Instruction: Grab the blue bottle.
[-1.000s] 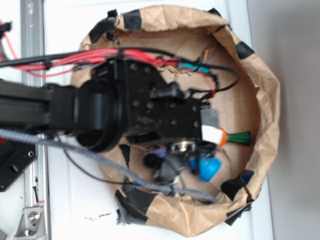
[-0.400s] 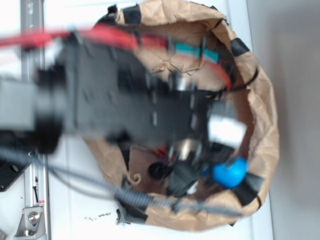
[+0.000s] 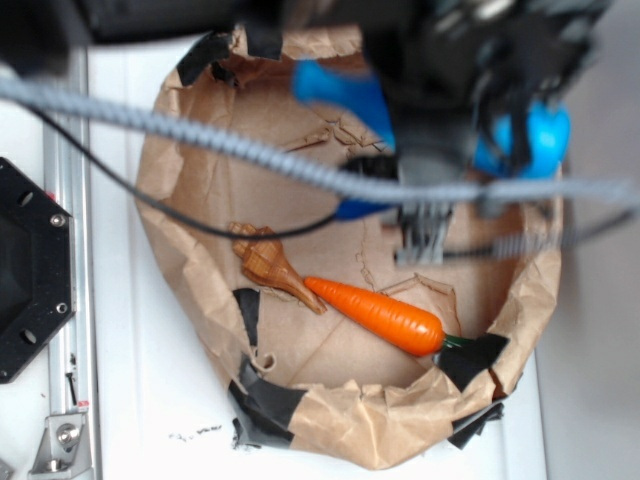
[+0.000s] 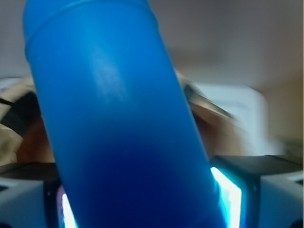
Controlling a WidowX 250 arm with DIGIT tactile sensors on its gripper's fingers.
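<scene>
Two things lie on the floor of the brown paper basket point(image 3: 200, 290) in the exterior view: an orange carrot point(image 3: 378, 315) and a brown spiral seashell point(image 3: 268, 265). Lying slantwise, the carrot has its thin tip at about 10 o'clock and its thick end at 4 o'clock, where a bit of green stem meets a patch of black tape point(image 3: 470, 358) on the rim. Just beside the carrot's tip, at its 10 o'clock, is the seashell, very near it or touching; which one I cannot tell. More black tape patches the basket wall at 7 o'clock and 11 o'clock. Under the basket is a white table point(image 3: 140, 420), with a metal rail point(image 3: 62, 300) and a black plate point(image 3: 30, 270) along its 9 o'clock edge.

A grey braided cable point(image 3: 250, 155) and a thin black wire point(image 3: 170, 215) cross in front of the basket's upper half, and the blurred black arm point(image 3: 440, 50) covers its 12 o'clock to 2 o'clock part.

Up there, the blue bottle point(image 3: 530, 140) shows as blurred blue patches at the gripper point(image 3: 440, 150), above the basket floor and well apart from the carrot and shell. In the wrist view the bottle point(image 4: 118, 123) fills the frame, leaning toward 11 o'clock, its lower body between the white pads point(image 4: 228, 194) at either side. The jaws pinch the bottle, one on each flank.
</scene>
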